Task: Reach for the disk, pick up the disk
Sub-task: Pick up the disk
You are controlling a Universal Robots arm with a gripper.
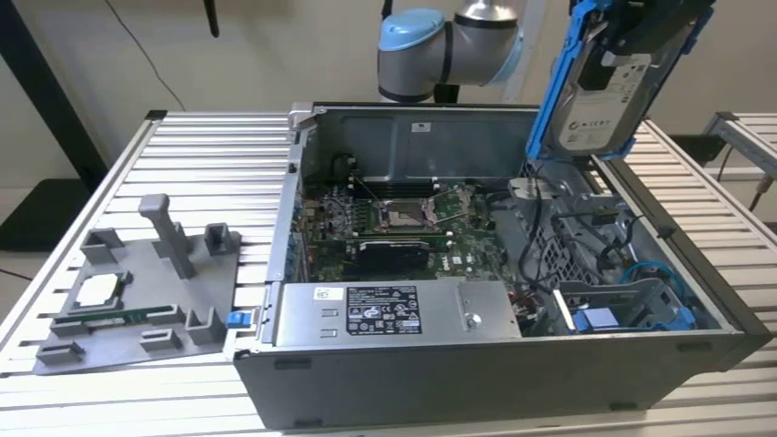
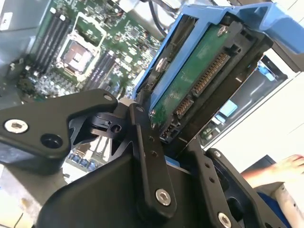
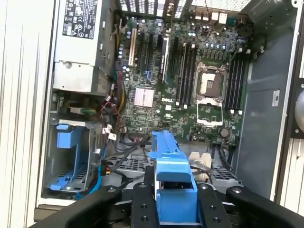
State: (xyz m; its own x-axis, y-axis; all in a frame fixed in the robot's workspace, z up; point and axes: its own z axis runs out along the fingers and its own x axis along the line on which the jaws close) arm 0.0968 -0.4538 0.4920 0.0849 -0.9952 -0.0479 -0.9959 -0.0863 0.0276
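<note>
disk held high over the open computer case

the flat rectangular silver-metal disk with its white printed label and blue plastic rails hangs upright in the black gripper of the grey-and-blue robot arm, lifted clear above the open grey metal computer case, over the end of the case that lies on the exterior view's right. in the second wrist view the black fingers are pinched onto the disk at its blue rail, its green circuit board and connector row facing the camera; in the first wrist view the blue rail sits clamped between the two finger bars.

the hold looks narrow, taken near one end of the rail, so the long body could swing or slip in the pads. a drop from here would likely land on the green motherboard or the loose cables inside the case. the plastic rail may also flex or unclip under the squeeze. the empty blue drive bay sits inside the case, below the disk.
</note>
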